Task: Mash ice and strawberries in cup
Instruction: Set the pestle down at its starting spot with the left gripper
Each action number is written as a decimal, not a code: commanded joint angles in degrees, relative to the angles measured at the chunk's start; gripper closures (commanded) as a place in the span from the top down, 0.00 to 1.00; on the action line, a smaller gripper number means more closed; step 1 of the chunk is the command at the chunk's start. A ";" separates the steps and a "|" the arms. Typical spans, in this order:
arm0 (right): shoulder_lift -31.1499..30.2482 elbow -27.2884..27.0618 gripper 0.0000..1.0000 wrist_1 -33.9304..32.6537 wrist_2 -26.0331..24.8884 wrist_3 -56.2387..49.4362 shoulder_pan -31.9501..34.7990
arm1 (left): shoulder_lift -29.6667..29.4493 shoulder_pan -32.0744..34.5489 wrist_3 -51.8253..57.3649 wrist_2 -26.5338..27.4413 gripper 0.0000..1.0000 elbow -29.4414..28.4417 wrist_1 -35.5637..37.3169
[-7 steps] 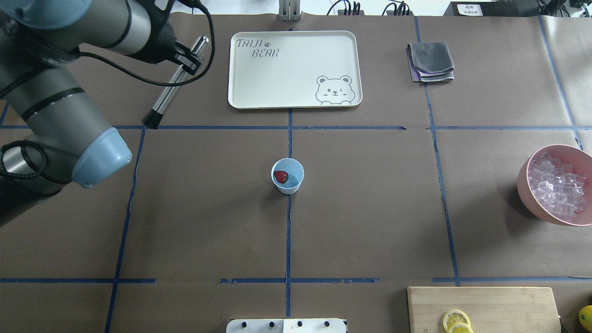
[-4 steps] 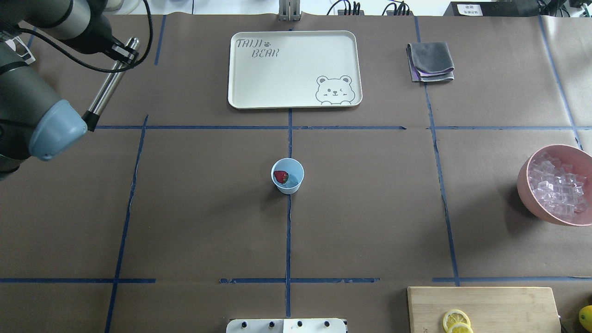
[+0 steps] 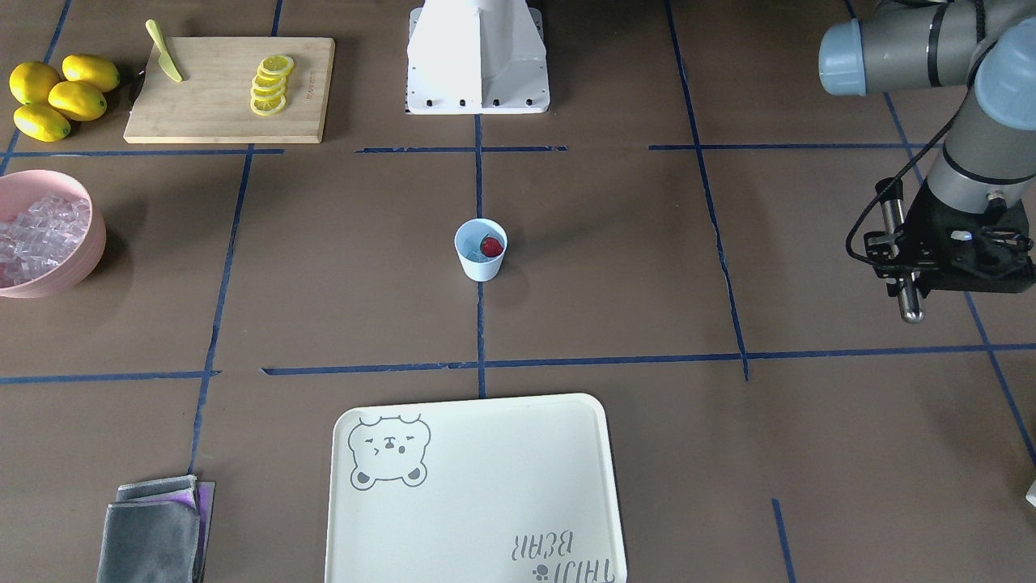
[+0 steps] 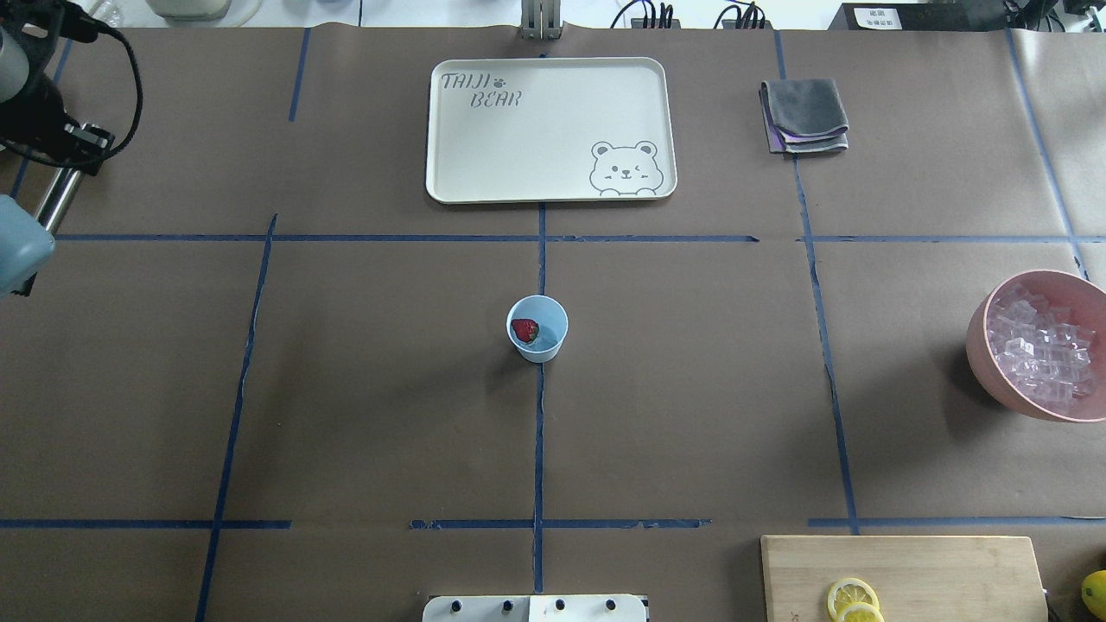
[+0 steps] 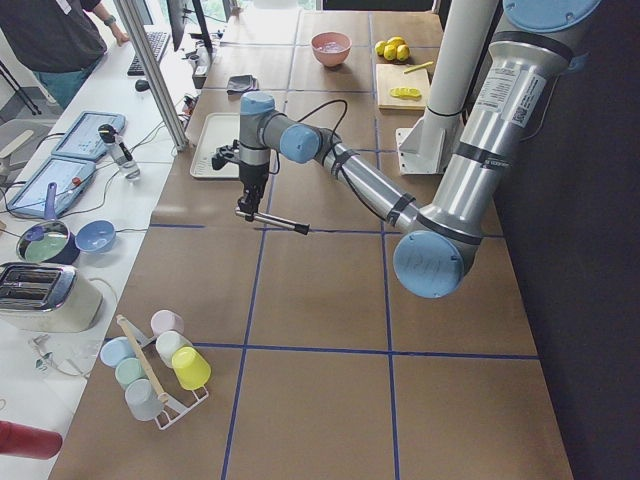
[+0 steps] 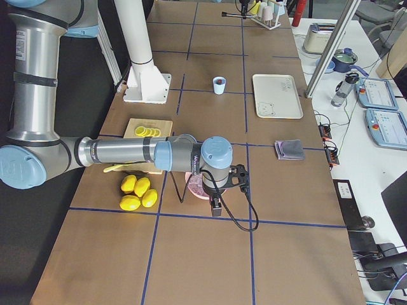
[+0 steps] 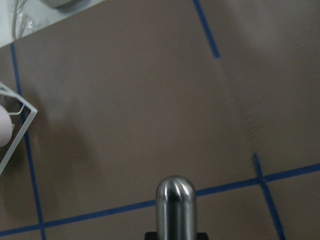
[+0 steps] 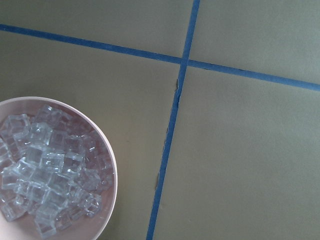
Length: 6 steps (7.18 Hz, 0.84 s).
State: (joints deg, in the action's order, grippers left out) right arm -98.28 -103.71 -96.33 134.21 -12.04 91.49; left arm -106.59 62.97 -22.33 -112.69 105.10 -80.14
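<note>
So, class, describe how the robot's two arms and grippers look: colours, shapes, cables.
The left arm and right arm are silver-grey tubes with pale-blue joint caps and black rings. The left gripper and right gripper are black, blocky, each with a looping black cable.

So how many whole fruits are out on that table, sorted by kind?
Whole lemons: 4
Strawberries: 1
Total: 5
</note>
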 commanded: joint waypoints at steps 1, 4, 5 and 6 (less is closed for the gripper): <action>-0.06 0.00 1.00 0.00 0.00 0.00 0.00 | 7.70 0.92 1.06 -3.92 0.00 -0.07 -1.77; 0.02 0.00 1.00 0.00 0.00 0.00 0.00 | 15.60 1.37 1.07 -7.36 0.00 -3.99 -13.76; 0.02 0.00 1.00 0.00 0.00 0.00 0.00 | 15.89 1.37 1.07 -7.63 0.00 -7.33 -17.73; 0.02 -0.08 1.00 0.00 0.00 0.00 0.00 | 15.98 1.37 1.07 -9.46 0.00 -11.28 -21.86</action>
State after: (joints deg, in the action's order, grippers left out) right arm -98.27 -103.72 -96.33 134.21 -12.04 91.49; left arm -91.20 64.31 -21.27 -120.62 98.16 -96.88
